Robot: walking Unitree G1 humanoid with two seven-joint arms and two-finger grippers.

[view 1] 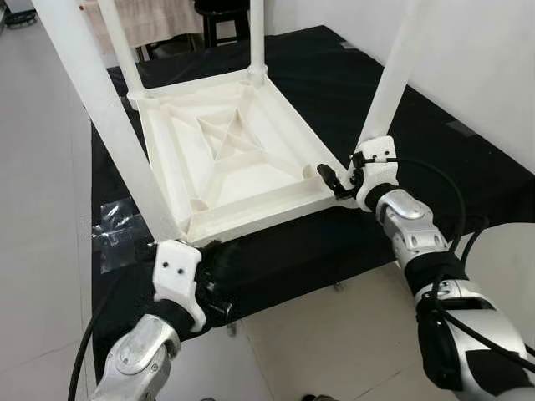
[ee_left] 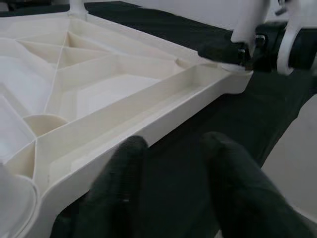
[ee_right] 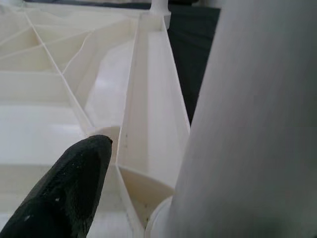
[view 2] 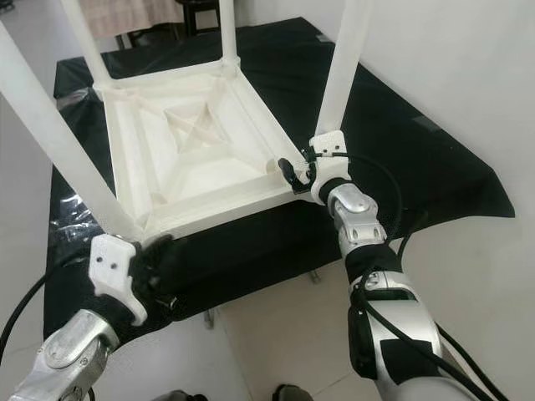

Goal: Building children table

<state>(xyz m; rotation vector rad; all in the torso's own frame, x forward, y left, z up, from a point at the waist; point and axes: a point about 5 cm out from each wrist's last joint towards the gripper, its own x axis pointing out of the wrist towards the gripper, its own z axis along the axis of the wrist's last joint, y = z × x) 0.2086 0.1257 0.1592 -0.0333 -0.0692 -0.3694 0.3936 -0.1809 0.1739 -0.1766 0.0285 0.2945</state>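
left eye view: the white tabletop [view 1: 230, 159] lies upside down on a black cloth [view 1: 334, 83], ribs up, with four legs standing in its corners: two far ones at 12 o'clock, a near leg [view 1: 100, 109] at 9 and another leg [view 1: 393, 79] at 2. the right gripper [view 1: 338, 180] sits at 3 o'clock at the foot of that leg, one finger inside the corner; the left gripper [view 1: 213, 276] is moving at 7 o'clock over the cloth just beside the near edge. right eye view: the same layout, with the right gripper's fingers either side of the leg's base, seemingly closed on it, though contact is hard to judge. left wrist view: its two fingers [ee_left: 124, 188] are spread apart over the cloth, holding nothing, the rim just ahead. right wrist view: one finger [ee_right: 74, 188] lies inside the frame beside the leg [ee_right: 257, 119]. judging by this, all legs are in; seating the last one and turning the table upright remain.
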